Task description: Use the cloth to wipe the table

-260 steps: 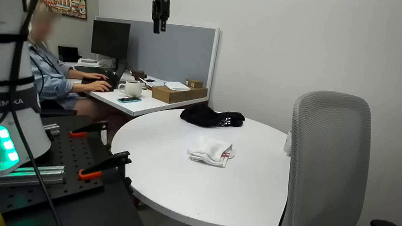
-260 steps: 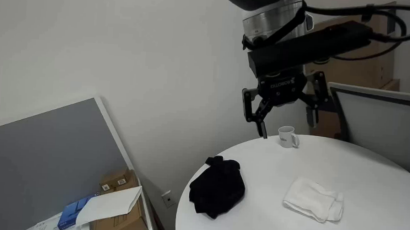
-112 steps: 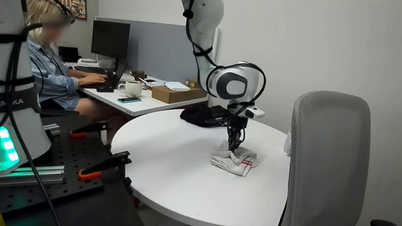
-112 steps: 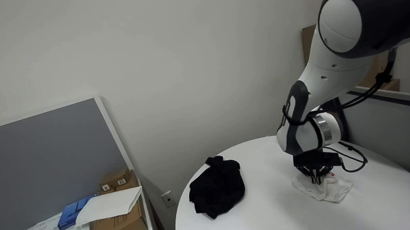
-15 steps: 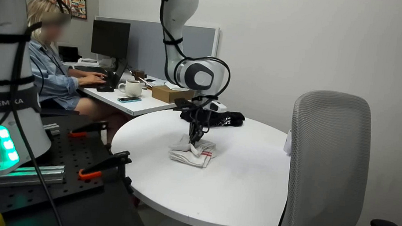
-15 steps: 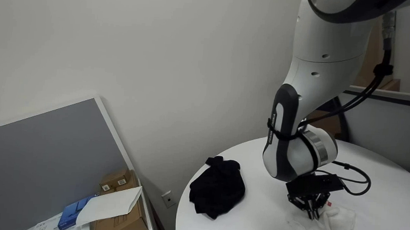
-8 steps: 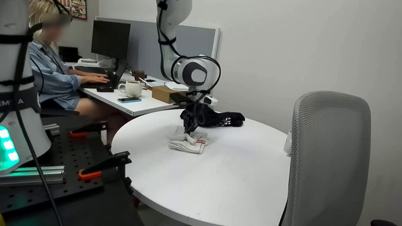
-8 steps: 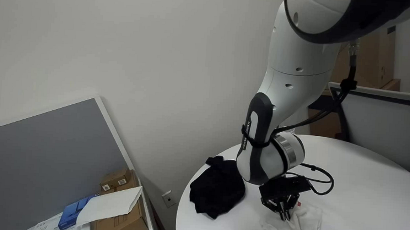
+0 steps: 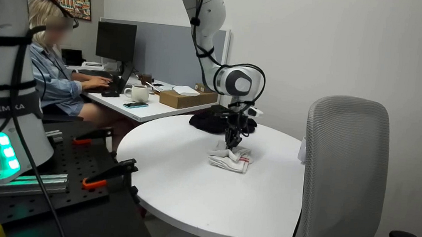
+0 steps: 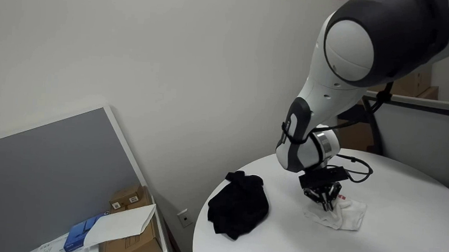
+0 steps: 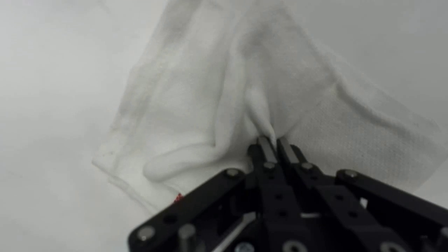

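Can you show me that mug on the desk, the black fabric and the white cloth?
Mug (image 9: 139, 94), in an exterior view: its rounded body.
Black fabric (image 10: 239, 207), in an exterior view: the middle of the lump.
White cloth (image 11: 235, 91), in the wrist view: a wrinkle near its middle.

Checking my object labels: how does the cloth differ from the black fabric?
Colour: the cloth is whitish and red-striped; the black fabric is dark.
Hold: the gripper pinches the cloth; the black fabric lies apart from it.
Place: the black fabric is near the edge of the table, the cloth further in.
Both rest on the table.
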You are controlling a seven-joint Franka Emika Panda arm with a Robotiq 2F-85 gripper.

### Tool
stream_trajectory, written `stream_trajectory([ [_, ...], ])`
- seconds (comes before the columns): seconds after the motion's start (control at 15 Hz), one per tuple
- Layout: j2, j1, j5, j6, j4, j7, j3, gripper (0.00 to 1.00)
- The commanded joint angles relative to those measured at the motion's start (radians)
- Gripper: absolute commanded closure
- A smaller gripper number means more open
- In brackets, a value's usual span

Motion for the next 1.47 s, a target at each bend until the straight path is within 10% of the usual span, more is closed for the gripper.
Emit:
stream_trajectory([
  [0.0,0.04,-0.069,-0.012,0.037,-0.015,0.018,-0.047,0.99],
  [0.6,-0.134,0.039,-0.061,0.224,-0.327,-0.009,0.033,0.99],
  [1.0,-0.024,0.165,-0.076,0.161,-0.101,0.035,0.057,0.99],
  [1.4,0.067,0.118,-0.073,0.062,0.087,0.049,-0.006,0.99],
])
